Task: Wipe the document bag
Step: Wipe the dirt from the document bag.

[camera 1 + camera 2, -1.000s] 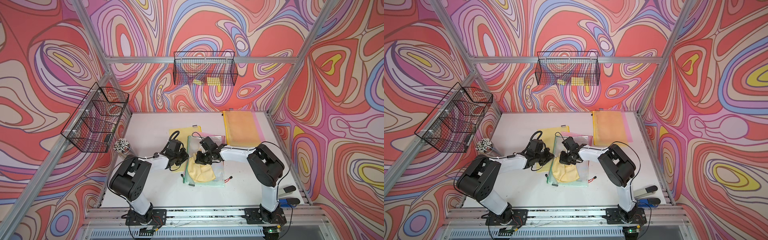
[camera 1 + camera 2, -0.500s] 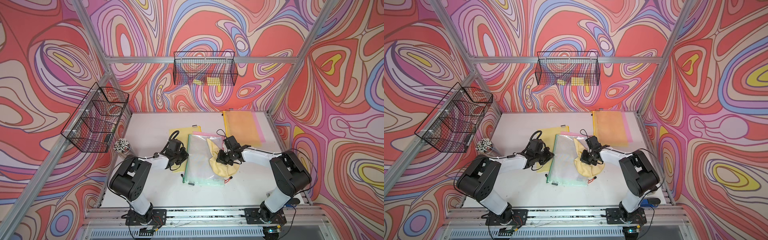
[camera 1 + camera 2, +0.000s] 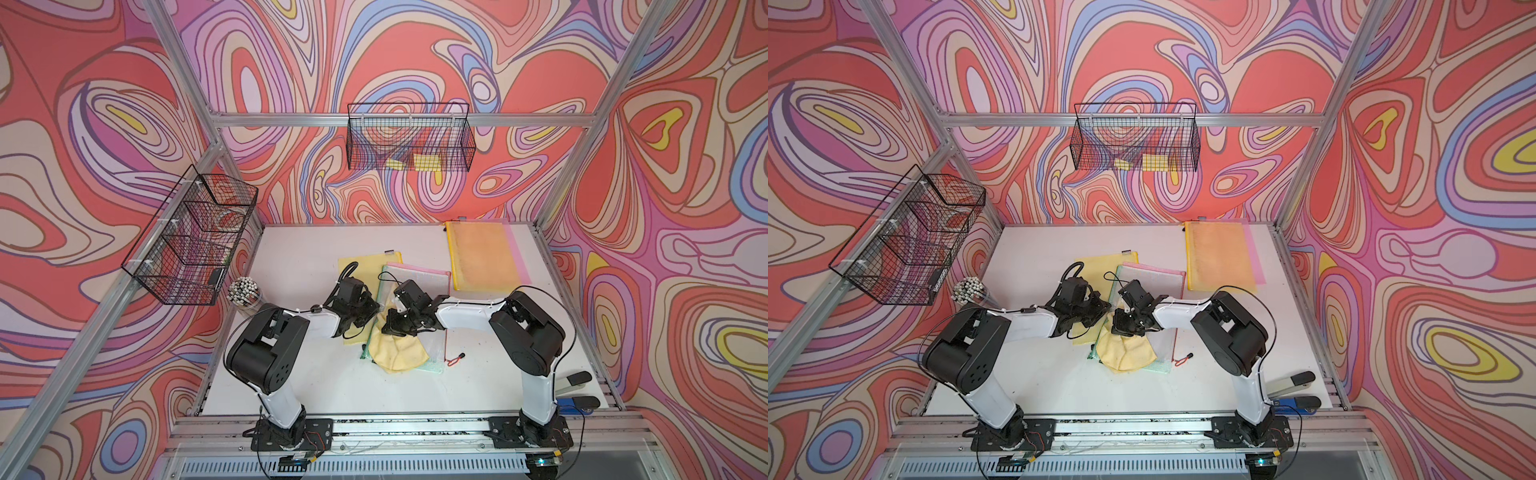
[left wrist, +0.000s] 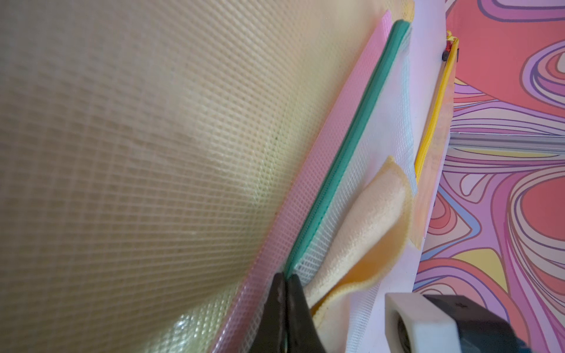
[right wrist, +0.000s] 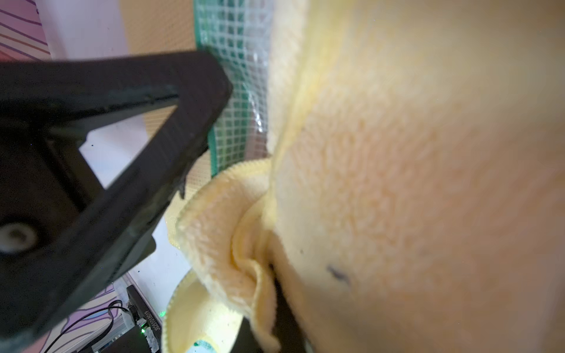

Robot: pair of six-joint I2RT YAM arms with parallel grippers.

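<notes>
The wiping stroke is under way. The bag [image 3: 434, 343] (clear mesh with a green zip edge) is lying mid-table [image 3: 311, 374], overlapping a pink bag [image 3: 419, 271] and a yellow bag [image 3: 365, 266] beneath it. The left gripper [image 4: 286, 279] is pinching that green edge with its jaws closed tight, pinning the bag along its left side. The right gripper [image 3: 392, 328] is clamping a bunched fold of the cloth [image 3: 397, 351], jaws closed on it, and is pressing it onto the bag just beside the left gripper. The loose rest of the cloth is spreading over the bag's near end.

As I read it, the cloth is sitting at the zip side of a pass. So the next move is likely calling for a drag across the mesh, away from the left gripper, not toward it, since the two are nearly touching. The pressure should be light enough that the bag is not rucking up, with the left pinch holding firm. The bag's far half is lying uncovered — whether it is clean I cannot tell.
</notes>
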